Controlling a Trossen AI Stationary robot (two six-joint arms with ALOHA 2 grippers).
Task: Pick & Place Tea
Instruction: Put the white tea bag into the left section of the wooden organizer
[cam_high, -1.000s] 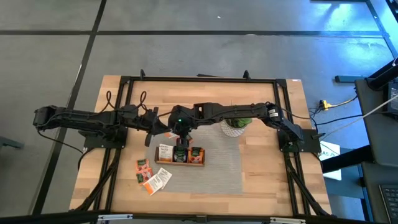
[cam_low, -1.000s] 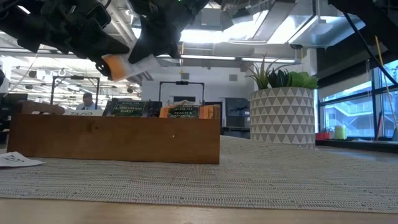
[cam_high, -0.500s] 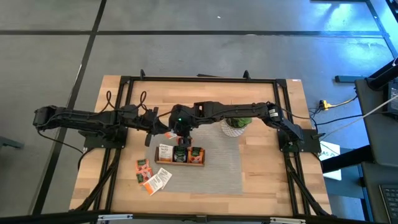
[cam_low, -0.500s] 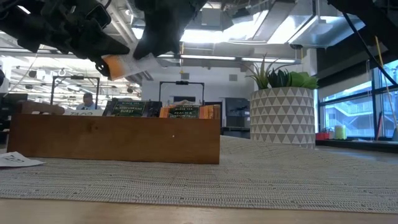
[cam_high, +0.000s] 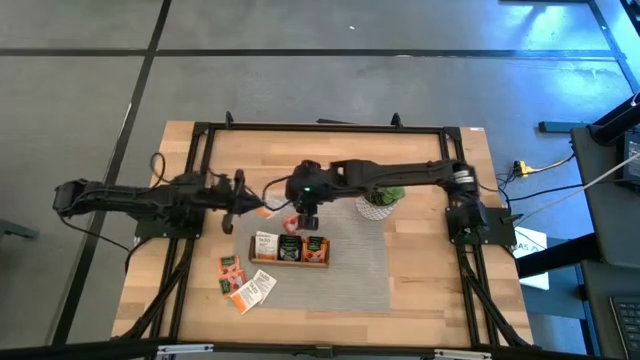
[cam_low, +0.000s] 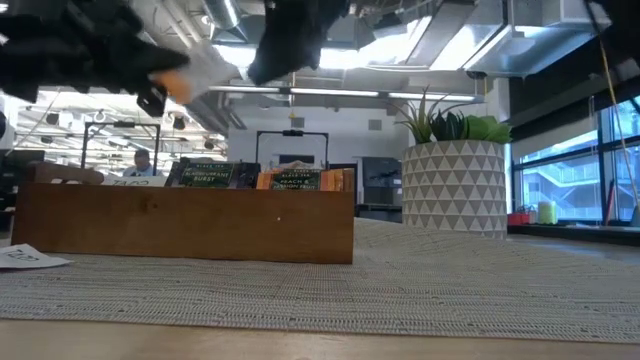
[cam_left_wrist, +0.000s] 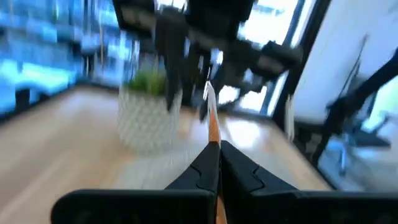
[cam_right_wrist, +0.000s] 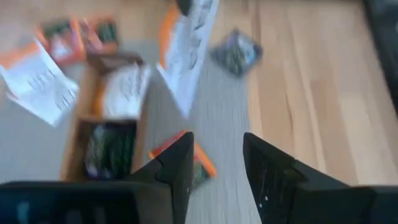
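Note:
My left gripper (cam_high: 243, 205) hangs above the table, left of the wooden tray (cam_high: 290, 264), shut on a white-and-orange tea sachet (cam_high: 263, 210), which also shows in the low view as the sachet (cam_low: 195, 75). My right gripper (cam_right_wrist: 214, 165) is open above the mat just past the tray's far wall, pointing down. A red-orange sachet (cam_right_wrist: 186, 155) shows on the mat below its fingers and is untouched; the high view has this sachet (cam_high: 290, 222) too. The tray holds upright sachets (cam_low: 295, 180). Several loose sachets (cam_high: 245, 282) lie flat near the tray's left end. My left gripper pinches the white-and-orange sachet between its two shut fingers (cam_left_wrist: 205, 171) at the orange end (cam_left_wrist: 213, 134). The fingers come level from the table's left. The sachet is lifted clear and sticks out edge-on past the fingertips toward the right arm.
A potted plant (cam_high: 380, 200) in a white patterned pot (cam_low: 455, 185) stands on the mat's far right corner, under the right arm. A dark sachet (cam_right_wrist: 236, 53) lies at the mat's far left corner. The grey mat (cam_high: 355, 275) has open room right of the tray.
The two grippers, close together at the white-and-orange sachet a second ago, have drawn apart. The left has pulled back toward the table's left edge, carrying the sachet. The right has shifted toward the right edge, and a red-orange sachet now shows beneath it.

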